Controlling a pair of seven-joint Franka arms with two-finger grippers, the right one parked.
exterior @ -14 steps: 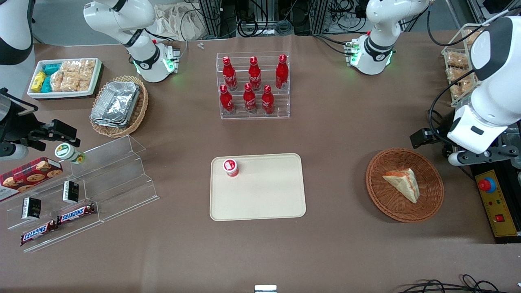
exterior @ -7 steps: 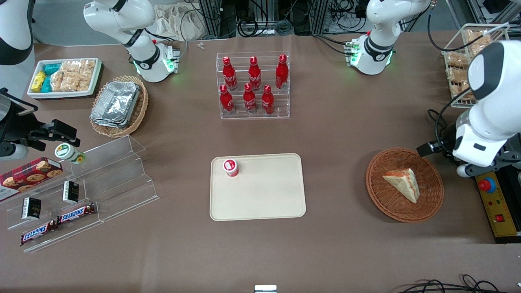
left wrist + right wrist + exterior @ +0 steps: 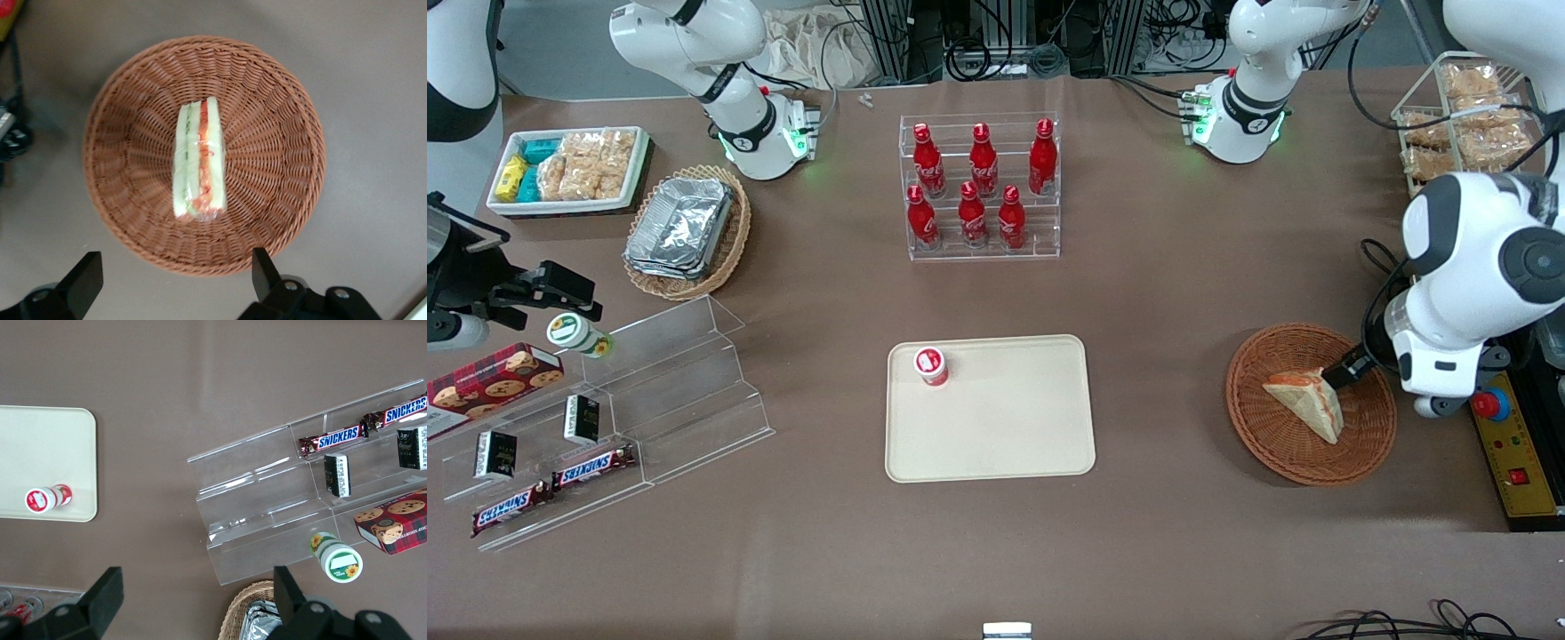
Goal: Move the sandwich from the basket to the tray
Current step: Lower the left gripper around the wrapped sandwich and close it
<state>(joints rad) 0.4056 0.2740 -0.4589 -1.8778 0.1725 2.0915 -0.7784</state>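
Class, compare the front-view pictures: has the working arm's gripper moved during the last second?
Yes. The gripper has swung in over the basket, fingers open, and now hangs above the sandwich.

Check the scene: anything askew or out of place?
Nothing askew: a green-lidded cup stands upright on the clear rack toward the parked arm's end. All tidy. The sandwich sits in the basket, the tray holds only a red-topped cup, and the open gripper hovers over the basket.
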